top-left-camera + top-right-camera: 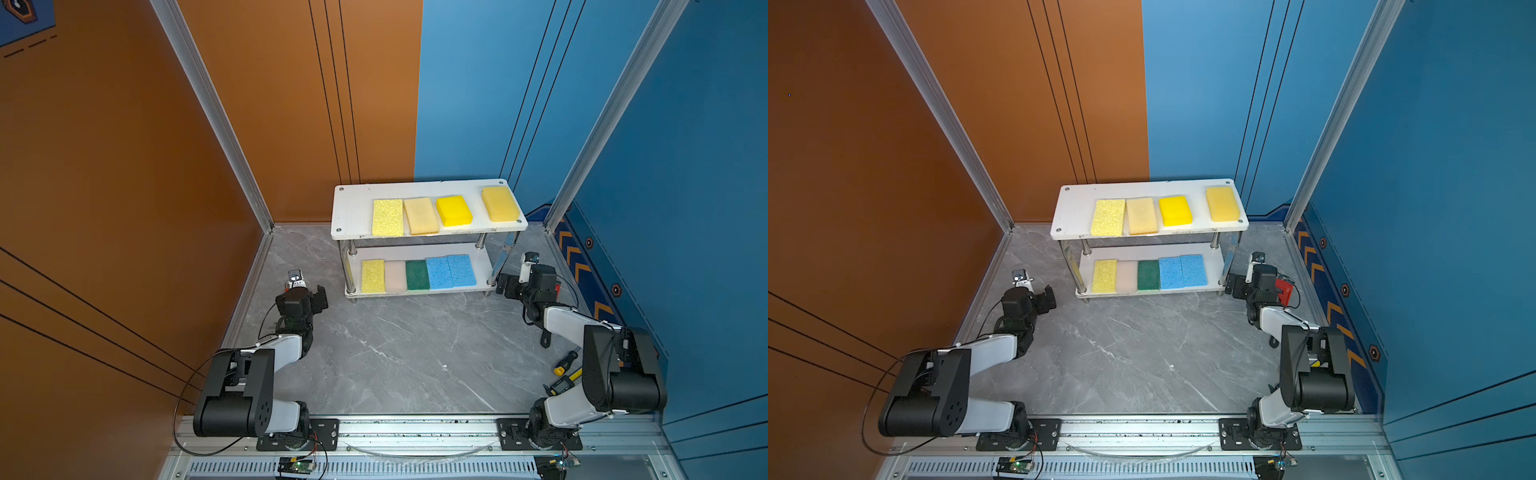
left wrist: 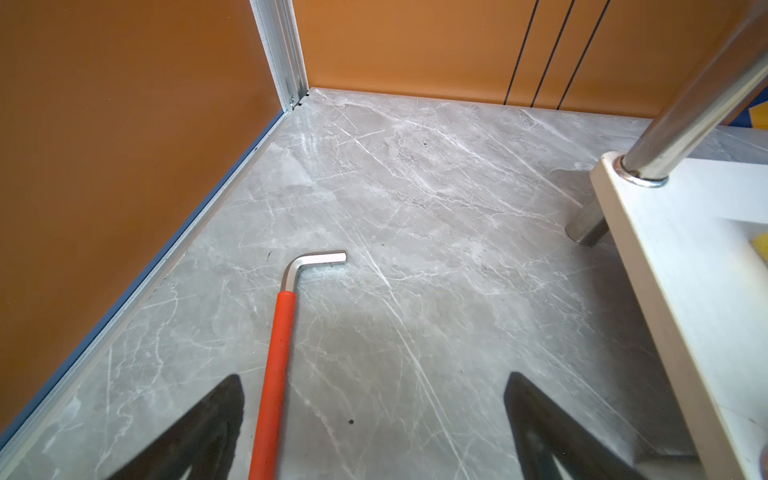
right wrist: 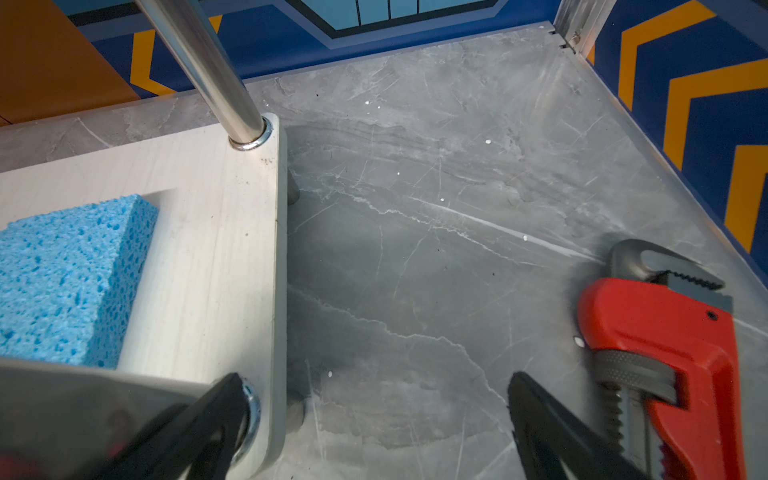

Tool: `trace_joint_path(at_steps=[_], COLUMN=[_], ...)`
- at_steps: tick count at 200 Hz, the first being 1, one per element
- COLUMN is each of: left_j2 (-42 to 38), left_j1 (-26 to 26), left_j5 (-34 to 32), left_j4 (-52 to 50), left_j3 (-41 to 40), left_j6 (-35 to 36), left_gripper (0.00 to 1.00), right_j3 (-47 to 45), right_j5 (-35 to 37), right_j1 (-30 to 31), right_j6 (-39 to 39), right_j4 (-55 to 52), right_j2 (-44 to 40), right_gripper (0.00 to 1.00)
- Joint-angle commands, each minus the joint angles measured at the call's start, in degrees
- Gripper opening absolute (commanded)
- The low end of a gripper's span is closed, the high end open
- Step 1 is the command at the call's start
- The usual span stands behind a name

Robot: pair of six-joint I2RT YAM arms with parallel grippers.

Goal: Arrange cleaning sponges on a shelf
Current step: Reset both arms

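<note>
Sponges (image 1: pixel 454 211) lie on the shelf (image 1: pixel 353 208) between the open left hand (image 1: pixel 320 297) and open right hand (image 1: pixel 506 286).

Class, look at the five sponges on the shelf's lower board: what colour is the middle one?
Dark green. The sponge shows best in a top view.

You've got a red pipe wrench (image 3: pixel 648 324), orange-sleeved hex key (image 2: pixel 276 365) and screwdriver (image 1: pixel 566 360) lying loose on the marble tabletop (image 1: pixel 395 353).
</note>
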Motion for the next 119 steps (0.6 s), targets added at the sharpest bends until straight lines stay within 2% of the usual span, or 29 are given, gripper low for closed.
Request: trace_joint_path(at_steps=[1, 68, 119], left_j2=[1.7, 3.6, 5.4], left_j1=[0.5, 0.7, 0.7], left_j5=[2.2, 7.2, 8.6], left_j4=[2.8, 6.9, 11.7], left_j3=[0.8, -0.2, -2.0], left_j6=[1.2, 2.9, 3.4], left_gripper=[0.98, 0.98, 0.98], right_j3=[0.9, 0.9, -0.2], right_j5=[-0.2, -0.6, -1.6], right_j1=[0.4, 0.7, 0.9], right_j6=[-1.3, -1.7, -2.4], right_j4=[1.1, 1.1, 2.5], right_j2=[0.9, 1.2, 0.5], right_gripper=[1.0, 1.0, 1.0])
